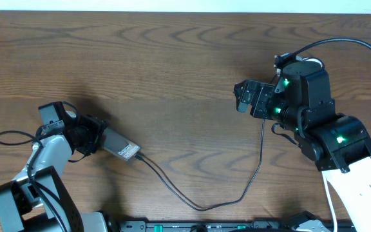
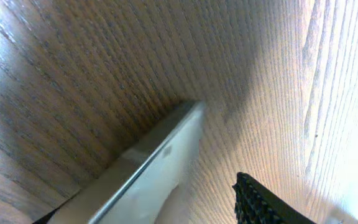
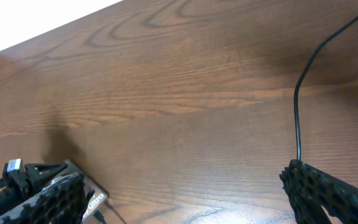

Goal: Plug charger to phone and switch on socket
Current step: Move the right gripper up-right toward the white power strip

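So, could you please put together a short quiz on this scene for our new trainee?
1. True or false: the right gripper is shut on the charger.
2. The charger's cable meets the phone at: A) its white-labelled end; B) a long side; C) nowhere, it lies apart.
3. Which gripper is at the phone?
Key: 1 false, its fingers stand wide apart with nothing between them; 2 A; 3 the left gripper.
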Motion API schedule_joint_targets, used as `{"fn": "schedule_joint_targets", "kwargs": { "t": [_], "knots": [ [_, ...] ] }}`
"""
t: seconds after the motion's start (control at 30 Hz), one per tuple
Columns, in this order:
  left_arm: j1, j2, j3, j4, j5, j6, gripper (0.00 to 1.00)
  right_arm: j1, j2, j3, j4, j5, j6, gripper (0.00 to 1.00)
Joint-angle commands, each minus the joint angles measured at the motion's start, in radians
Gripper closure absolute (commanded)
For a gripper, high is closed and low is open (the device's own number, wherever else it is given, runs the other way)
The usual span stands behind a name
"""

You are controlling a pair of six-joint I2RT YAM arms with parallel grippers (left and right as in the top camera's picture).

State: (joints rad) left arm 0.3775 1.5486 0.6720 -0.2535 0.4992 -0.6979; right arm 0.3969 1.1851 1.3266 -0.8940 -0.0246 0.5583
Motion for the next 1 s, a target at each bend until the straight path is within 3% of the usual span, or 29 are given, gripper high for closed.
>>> {"fn": "schedule_joint_targets", "kwargs": {
  "t": [0.0,0.57,0.87,0.97],
  "knots": [
    [-0.002,0.017,-0.014,-0.022,-0.041,0.013,0.41,0.004,0.000,0.014,-0.001,0.019,-0.014,0.01],
    [-0.002,0.016,-0.014,-0.023,-0.040,0.034,0.39,0.004,0.000,0.014,-0.009,0.019,-0.014,0.01],
    [-0.002,-0.155,-0.009,-0.032,-0.035,0.117,0.26,0.004,0.000,0.014,-0.046,0.060,-0.018,0.01],
    [-0.004,-0.277,0.004,-0.063,-0.025,0.177,0.13,0.004,0.000,0.014,-0.042,0.065,-0.018,0.01]
  ]
}}
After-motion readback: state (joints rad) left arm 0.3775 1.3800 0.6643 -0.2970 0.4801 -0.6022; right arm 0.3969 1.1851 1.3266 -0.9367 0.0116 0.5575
